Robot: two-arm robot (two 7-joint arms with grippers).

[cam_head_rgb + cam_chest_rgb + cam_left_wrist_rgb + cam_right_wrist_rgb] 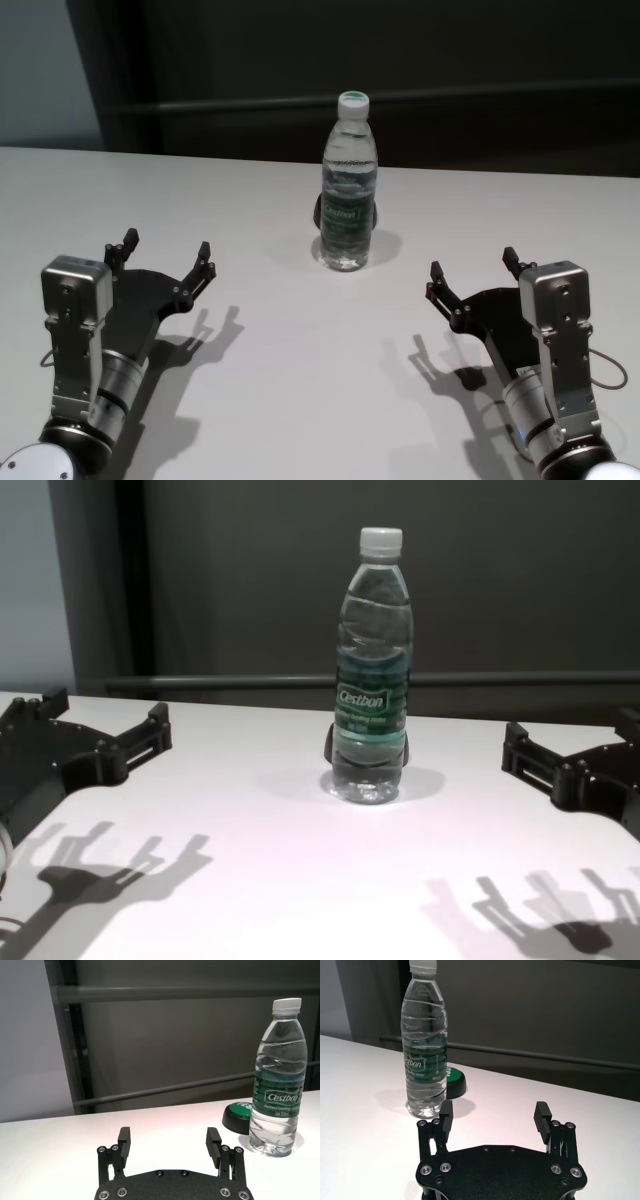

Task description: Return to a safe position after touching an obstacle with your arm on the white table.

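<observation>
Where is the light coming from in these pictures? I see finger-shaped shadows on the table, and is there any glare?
Head view: the left gripper and right gripper cast shadows toward the robot on the white table, so the light likely comes from behind the water bottle. Chest view: the same finger shadows lie nearest the camera. Wrist views: a soft bright patch on the table beside the bottle.

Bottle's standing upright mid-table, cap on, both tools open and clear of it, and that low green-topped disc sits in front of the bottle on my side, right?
Not quite. The green-topped disc sits behind the bottle, on its far side, as the head view shows. The rest holds: the bottle stands upright on the white table, cap on, and the left tool and right tool are open and clear of it.
</observation>
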